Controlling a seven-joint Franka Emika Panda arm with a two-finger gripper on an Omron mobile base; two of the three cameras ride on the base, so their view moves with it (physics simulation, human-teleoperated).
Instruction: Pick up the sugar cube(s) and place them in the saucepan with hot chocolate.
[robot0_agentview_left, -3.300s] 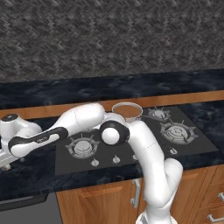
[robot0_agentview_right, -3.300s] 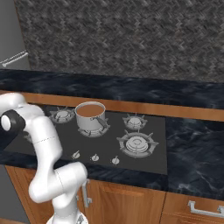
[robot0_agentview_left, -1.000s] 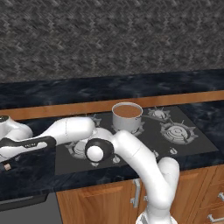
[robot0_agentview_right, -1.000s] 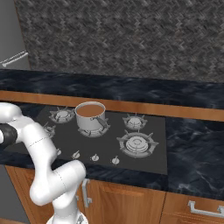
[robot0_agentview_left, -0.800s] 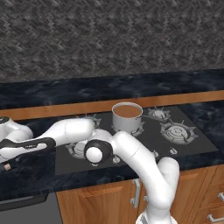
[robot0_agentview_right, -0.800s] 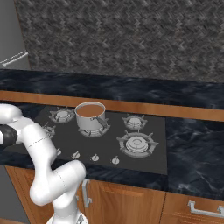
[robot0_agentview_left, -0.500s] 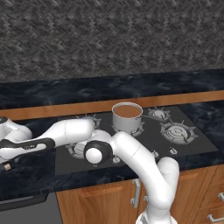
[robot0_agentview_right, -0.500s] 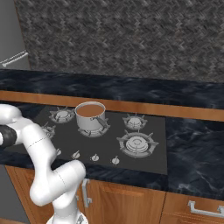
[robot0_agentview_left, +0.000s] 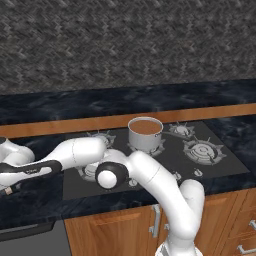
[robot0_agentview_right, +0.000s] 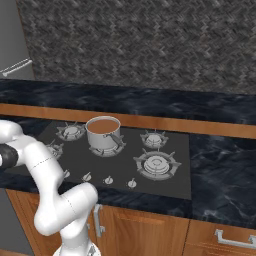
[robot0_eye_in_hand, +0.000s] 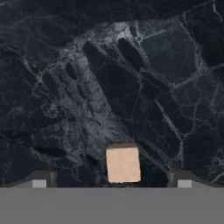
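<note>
A pale beige sugar cube (robot0_eye_in_hand: 123, 164) lies on the dark marble counter, between the two fingertips (robot0_eye_in_hand: 41, 179) of my gripper (robot0_eye_in_hand: 111, 183), slightly nearer the right one. The gripper is open and low over the counter, and nothing is gripped. In the left base view my arm (robot0_agentview_left: 75, 152) stretches to the far left, down to the counter beside the cooktop. The saucepan with hot chocolate (robot0_agentview_left: 145, 142) (robot0_agentview_right: 102, 142) is shiny steel with brown liquid inside. It stands on the centre burner, well to the right of the hand.
The black cooktop (robot0_agentview_right: 125, 165) has several burners, and a row of small grey knobs (robot0_agentview_right: 108, 180) lines its front edge. Dark marble counter (robot0_agentview_right: 220, 165) runs on both sides, with a stone wall behind and wooden cabinets below.
Since the earliest frames the arm has swung down and left, bringing the hand close to the counter. Over the last second it has barely moved, and the gripper stays open.
</note>
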